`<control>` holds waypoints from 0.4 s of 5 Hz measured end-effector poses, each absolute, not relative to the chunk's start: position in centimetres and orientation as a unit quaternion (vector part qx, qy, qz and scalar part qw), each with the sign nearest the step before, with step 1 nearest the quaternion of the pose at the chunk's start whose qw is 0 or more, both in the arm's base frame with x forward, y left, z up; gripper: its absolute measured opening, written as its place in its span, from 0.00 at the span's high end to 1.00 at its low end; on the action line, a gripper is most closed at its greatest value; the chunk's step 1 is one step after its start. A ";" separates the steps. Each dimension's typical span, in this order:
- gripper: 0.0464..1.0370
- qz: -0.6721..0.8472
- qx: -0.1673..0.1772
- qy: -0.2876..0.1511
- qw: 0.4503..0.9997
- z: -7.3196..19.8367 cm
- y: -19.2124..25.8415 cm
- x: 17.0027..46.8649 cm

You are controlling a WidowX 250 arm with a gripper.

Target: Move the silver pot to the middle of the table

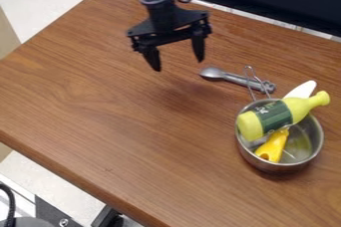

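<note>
- Look at four o'clock from the middle of the worktop for the silver pot, standing upright on its bottom, so likely steady.
- Find the wire handle at the pot's eleven o'clock, sticking out by the end of the silver spoon. Maybe good to grab, but close enough to bump that spoon.
- See the yellow-green bottle lying across the rim, neck out toward two o'clock. Probably too long to lie flat inside.
- Spot the yellow toy low inside, kept in by the round wall. Also spot the white thing at one o'clock, too covered to name.
- See the end effector at twelve o'clock, above the worktop, wide apart and holding nothing. Perhaps wide to fit around rim or handle.
- Next, go toward four o'clock, pinch, then bring toward ten o'clock. Keep level, or maybe spill the bottle.
</note>
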State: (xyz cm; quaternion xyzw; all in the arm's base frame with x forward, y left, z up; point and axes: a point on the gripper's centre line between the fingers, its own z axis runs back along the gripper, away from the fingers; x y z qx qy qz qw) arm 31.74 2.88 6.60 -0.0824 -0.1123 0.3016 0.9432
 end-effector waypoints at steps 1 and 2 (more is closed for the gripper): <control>0.04 0.335 -0.086 -0.109 0.932 6.9 1.4 32.6; 0.04 0.345 -0.087 -0.091 0.930 7.1 -0.1 33.2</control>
